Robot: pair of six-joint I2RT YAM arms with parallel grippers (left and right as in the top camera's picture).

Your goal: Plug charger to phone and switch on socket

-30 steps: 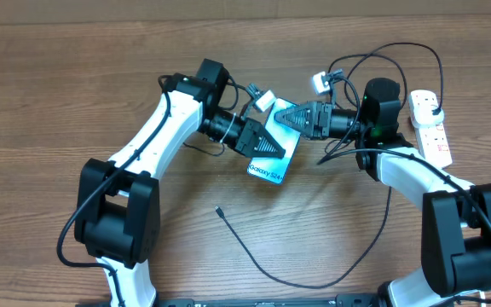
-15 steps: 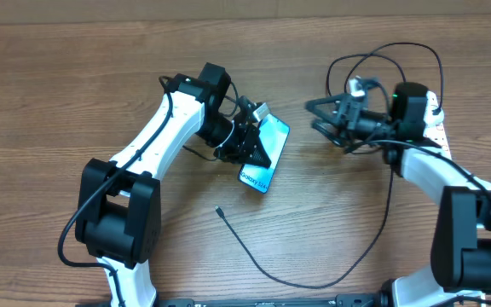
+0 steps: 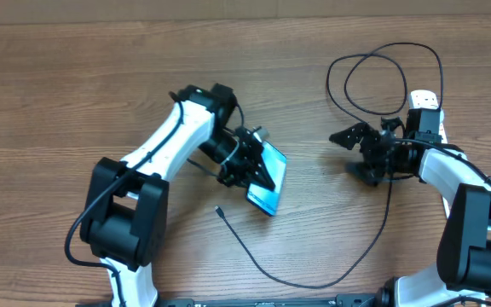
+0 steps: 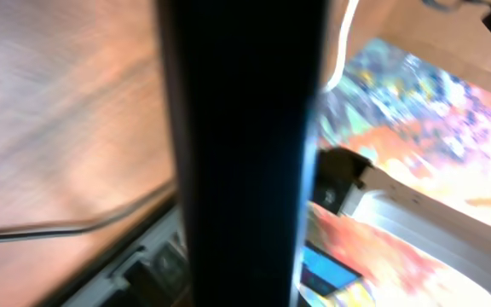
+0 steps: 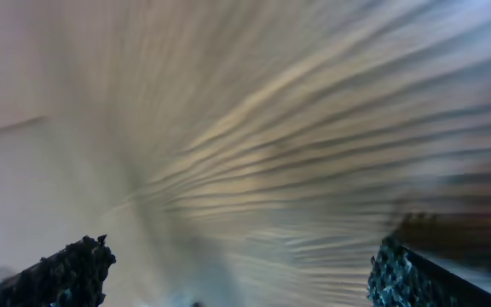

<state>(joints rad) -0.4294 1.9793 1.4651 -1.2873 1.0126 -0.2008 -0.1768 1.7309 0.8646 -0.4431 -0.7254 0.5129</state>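
Wooden table — left claw pinches the phone, right claw spread wide near the socket.

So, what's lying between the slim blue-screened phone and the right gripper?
Nothing but bare wooden table between the slim blue-screened phone and the right gripper; the overhead view shows it.

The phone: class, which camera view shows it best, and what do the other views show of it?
The overhead view: the phone shows its lit blue screen, clamped in the left gripper. The left wrist view gives only a blurred dark band, likely its edge. The right wrist view shows blurred table and no phone.
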